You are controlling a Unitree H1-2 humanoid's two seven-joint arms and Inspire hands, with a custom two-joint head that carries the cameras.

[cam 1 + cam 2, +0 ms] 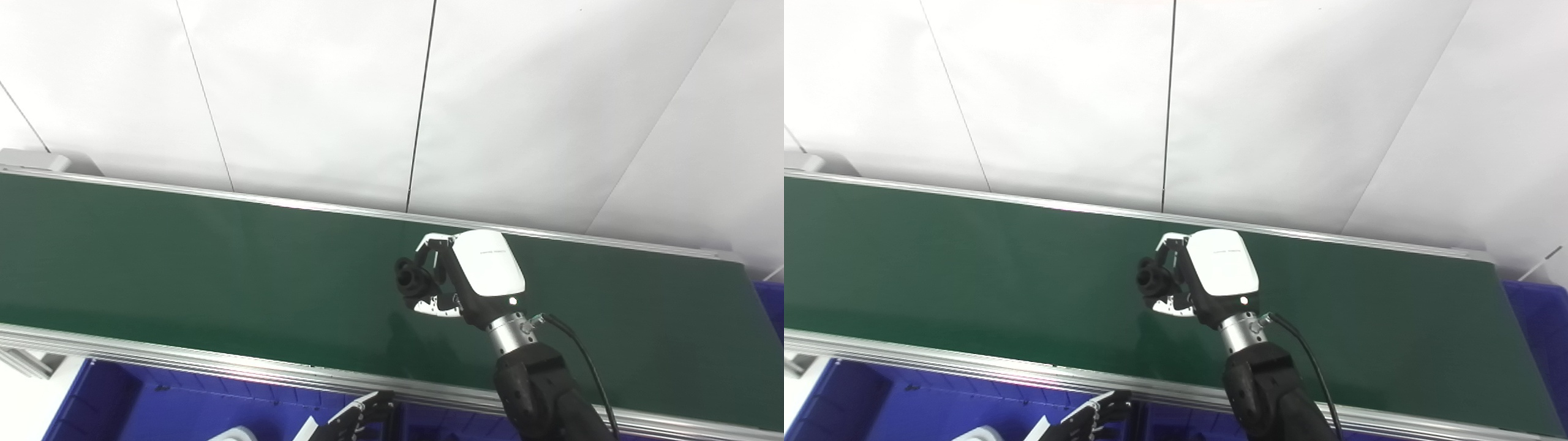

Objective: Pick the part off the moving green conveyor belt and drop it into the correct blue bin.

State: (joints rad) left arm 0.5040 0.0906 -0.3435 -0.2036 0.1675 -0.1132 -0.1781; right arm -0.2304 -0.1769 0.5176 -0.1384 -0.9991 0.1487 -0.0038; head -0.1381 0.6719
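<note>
Left hand (355,419) low; right hand (456,278) grips black part (409,280).

A long green conveyor belt (184,263) with silver side rails runs across the view; blue bins (184,410) sit below its near edge.

Bright even light, sharp focus, soft shadows.

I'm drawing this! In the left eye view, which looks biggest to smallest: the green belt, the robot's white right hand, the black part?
1. Long green conveyor belt
2. White-backed right hand
3. Small black part, held in its fingers
</note>
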